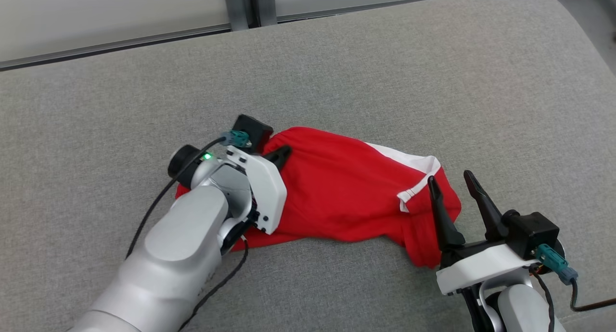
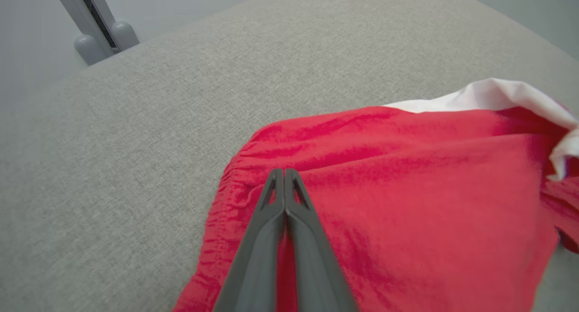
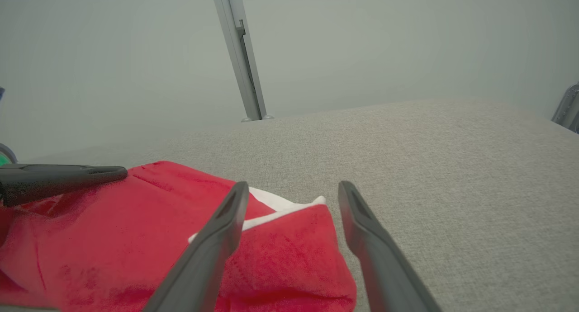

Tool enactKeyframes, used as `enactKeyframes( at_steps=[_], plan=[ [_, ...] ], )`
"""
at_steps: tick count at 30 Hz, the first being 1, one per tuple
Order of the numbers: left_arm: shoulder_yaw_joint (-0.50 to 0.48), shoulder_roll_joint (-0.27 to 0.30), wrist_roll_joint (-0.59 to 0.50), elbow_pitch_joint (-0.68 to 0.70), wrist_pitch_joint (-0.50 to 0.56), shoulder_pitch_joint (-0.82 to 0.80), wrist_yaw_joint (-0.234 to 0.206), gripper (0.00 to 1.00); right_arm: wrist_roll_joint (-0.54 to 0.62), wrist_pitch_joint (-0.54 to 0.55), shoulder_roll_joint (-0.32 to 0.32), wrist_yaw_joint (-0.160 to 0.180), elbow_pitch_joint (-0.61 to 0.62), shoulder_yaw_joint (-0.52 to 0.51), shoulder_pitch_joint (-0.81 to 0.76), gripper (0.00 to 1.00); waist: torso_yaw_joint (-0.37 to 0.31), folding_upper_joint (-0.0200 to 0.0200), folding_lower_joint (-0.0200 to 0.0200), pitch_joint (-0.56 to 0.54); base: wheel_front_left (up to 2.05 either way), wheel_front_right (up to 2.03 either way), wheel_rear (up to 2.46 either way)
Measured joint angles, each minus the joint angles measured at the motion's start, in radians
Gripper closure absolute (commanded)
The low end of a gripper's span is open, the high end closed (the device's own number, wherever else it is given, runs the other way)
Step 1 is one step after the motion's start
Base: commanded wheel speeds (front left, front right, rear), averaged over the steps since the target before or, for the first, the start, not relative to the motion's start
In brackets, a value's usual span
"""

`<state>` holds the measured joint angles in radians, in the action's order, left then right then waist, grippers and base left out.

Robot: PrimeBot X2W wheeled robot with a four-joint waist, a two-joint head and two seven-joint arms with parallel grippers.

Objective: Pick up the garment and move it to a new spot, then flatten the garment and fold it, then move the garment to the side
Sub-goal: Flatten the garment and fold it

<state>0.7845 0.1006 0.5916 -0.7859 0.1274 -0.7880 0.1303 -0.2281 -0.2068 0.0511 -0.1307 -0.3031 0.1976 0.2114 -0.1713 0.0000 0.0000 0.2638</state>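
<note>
a: item: garment (image 1: 346, 187), red. location?
b: crumpled flat on cushion (image 1: 337, 57), under and ahead of both sets of fingers. gathered waistband (image 2: 226, 199) right at left tips, white-edged hem (image 3: 280, 210) between right tips.
a: left gripper (image 2: 284, 172), condition?
b: closed tight, fingers pressed together, laid on the garment just beside the waistband. fold caught between or not: cannot tell. likely set there for a pinch at one end.
a: right gripper (image 1: 450, 178)?
b: spread wide, nothing held, hem corner just below the gap. probably poised over the opposite end, for a taut two-point lift.
a: stage?
b: judged early. pick-up in hand; not yet lifted, flattened or folded.
</note>
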Motion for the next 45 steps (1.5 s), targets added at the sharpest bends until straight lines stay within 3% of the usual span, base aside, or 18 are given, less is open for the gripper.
enactKeyframes(
  at_steps=[10,18,29,33,37,38,39,45],
  plan=[
    [0.007,0.016,-0.029,0.011,-0.16,-0.069,-0.008,1.0,-0.008,-0.009,-0.001,0.0,-0.011,-0.018,0.004,0.0,0.034,0.0,0.0,-0.011,0.0,0.0,0.0],
    [-0.002,0.072,-0.067,0.212,-0.272,-0.053,-0.075,1.0,-0.008,-0.01,-0.001,0.0,-0.005,-0.04,-0.005,0.0,0.075,0.0,0.0,-0.041,0.0,0.0,0.0],
    [0.091,0.237,-0.031,0.666,-0.114,0.366,-0.19,1.0,0.002,0.006,-0.001,0.0,0.034,-0.069,-0.024,0.0,0.146,0.0,0.0,-0.043,0.0,0.0,0.0],
    [0.109,0.263,0.016,0.707,-0.073,0.477,-0.22,1.0,0.003,0.013,-0.001,0.0,0.04,-0.066,-0.024,0.0,0.154,0.0,0.0,-0.039,0.0,0.0,0.0],
    [0.107,0.244,0.056,0.694,-0.088,0.53,-0.229,1.0,0.003,0.015,-0.001,0.0,0.044,-0.064,-0.024,0.0,0.156,0.0,0.0,-0.044,0.0,0.0,0.0],
    [0.106,0.236,0.059,0.685,-0.097,0.536,-0.233,0.71,0.003,0.019,-0.001,0.0,0.045,-0.065,-0.025,0.0,0.156,0.0,0.0,-0.046,0.0,0.0,0.0],
    [0.1,0.228,0.061,0.677,-0.117,0.539,-0.239,0.0,0.003,0.021,-0.001,0.0,0.046,-0.066,-0.026,0.0,0.156,0.0,0.0,-0.049,0.0,0.0,0.0],
    [0.066,0.188,0.042,0.654,-0.252,0.539,-0.261,0.0,0.003,0.041,0.004,0.0,0.056,-0.072,-0.051,0.0,0.161,0.0,0.0,-0.077,0.0,0.0,0.0]
  ],
)
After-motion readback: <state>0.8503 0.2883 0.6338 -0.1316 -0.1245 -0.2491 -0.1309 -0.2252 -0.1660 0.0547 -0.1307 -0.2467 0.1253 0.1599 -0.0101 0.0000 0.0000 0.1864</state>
